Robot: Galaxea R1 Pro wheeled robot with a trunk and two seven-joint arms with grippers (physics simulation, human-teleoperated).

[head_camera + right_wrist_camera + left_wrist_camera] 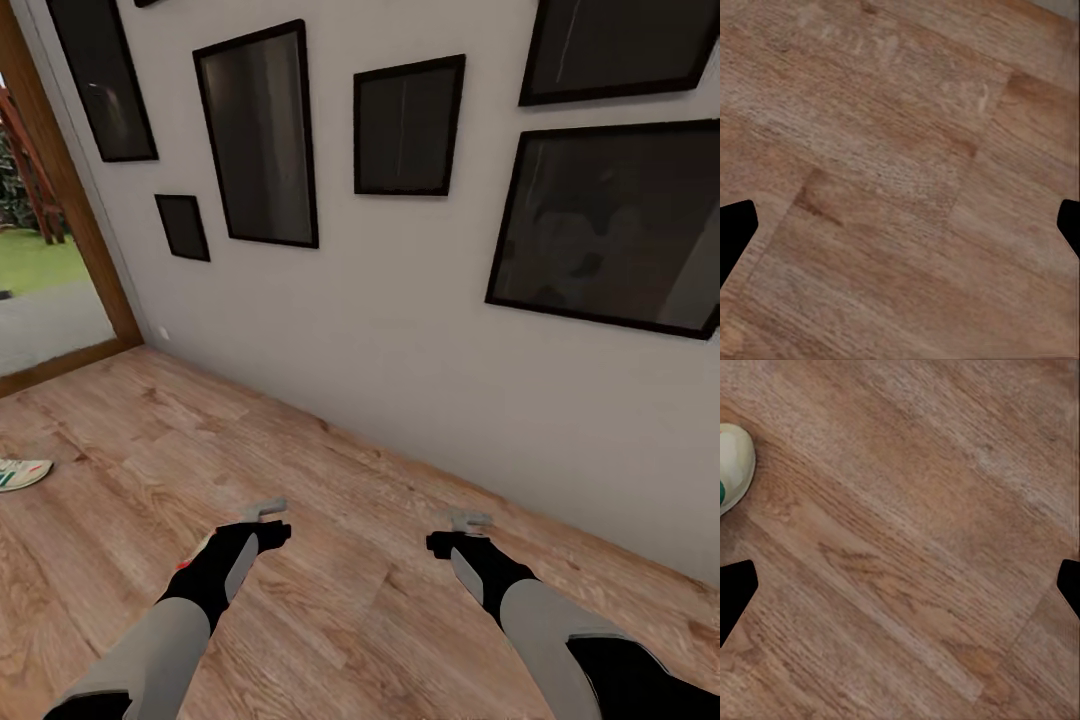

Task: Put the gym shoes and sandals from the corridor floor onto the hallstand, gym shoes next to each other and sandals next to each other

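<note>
Nearest: left tool (268, 512) and right tool (467, 522), both spread wide, empty, above corridor floor (330, 500). Far left on floor: one gym shoe (20, 473).

A gym shoe (22, 473) lies cut off by the head view's left edge — only its toe end shows. In the left wrist view a shoe's cream toe (735, 465), not the same one, is likewise clipped.
</note>
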